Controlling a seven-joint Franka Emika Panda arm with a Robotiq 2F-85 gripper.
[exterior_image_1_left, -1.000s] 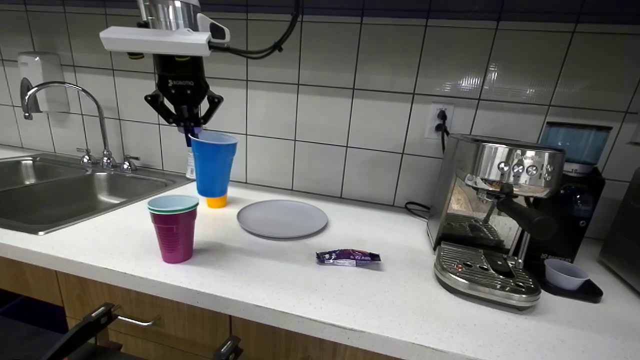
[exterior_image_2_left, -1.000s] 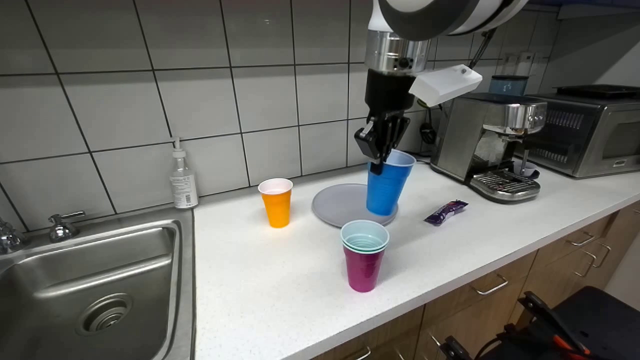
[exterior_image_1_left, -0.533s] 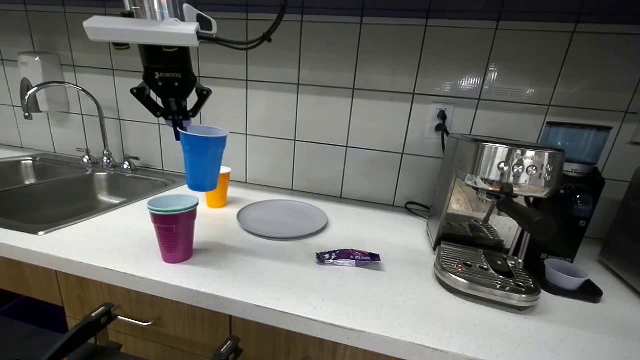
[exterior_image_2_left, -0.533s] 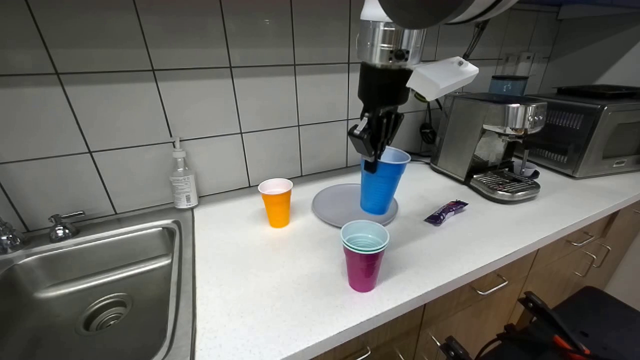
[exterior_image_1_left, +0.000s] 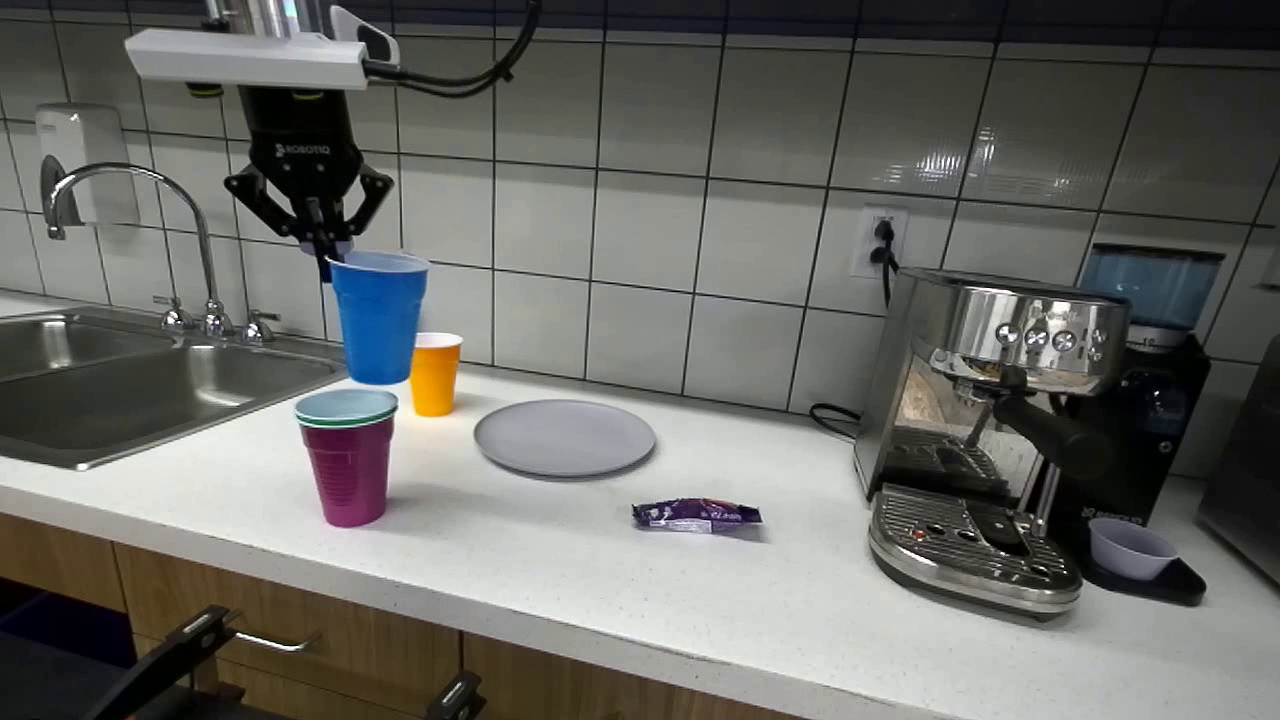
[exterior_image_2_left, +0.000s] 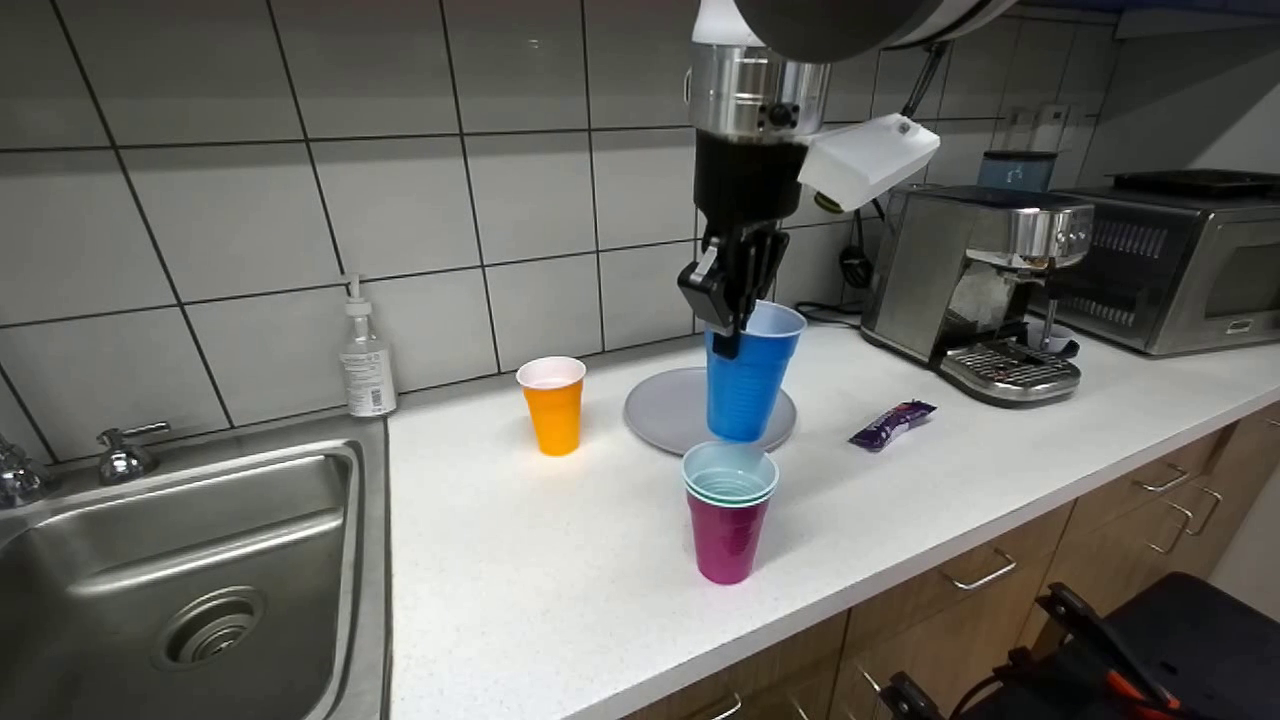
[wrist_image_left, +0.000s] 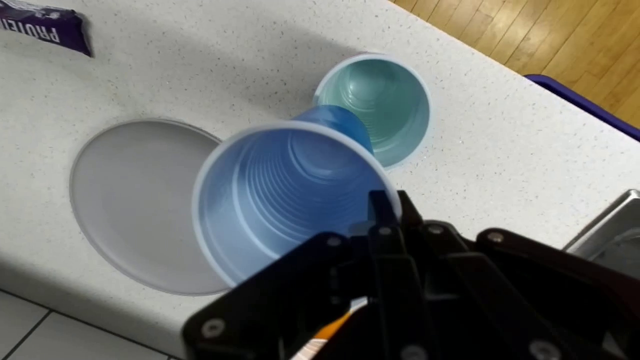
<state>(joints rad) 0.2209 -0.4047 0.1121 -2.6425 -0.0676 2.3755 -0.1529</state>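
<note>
One blue cup (exterior_image_1_left: 378, 325) clamped in jaws; one cup stack (exterior_image_1_left: 347, 472), one plate (exterior_image_1_left: 565, 440).

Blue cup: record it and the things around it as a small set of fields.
Held: blue plastic cup, mouth up, slightly tilted
Grip: gripper shut on its rim
Height: raised off the white countertop
Close by: magenta cup, upright, with teal cup nested inside; total nested unclear
Wall side: orange cup, upright
Dishware: round gray plate, lying flat
Snack: purple protein bar wrapper, lying down; contents not visible
</note>
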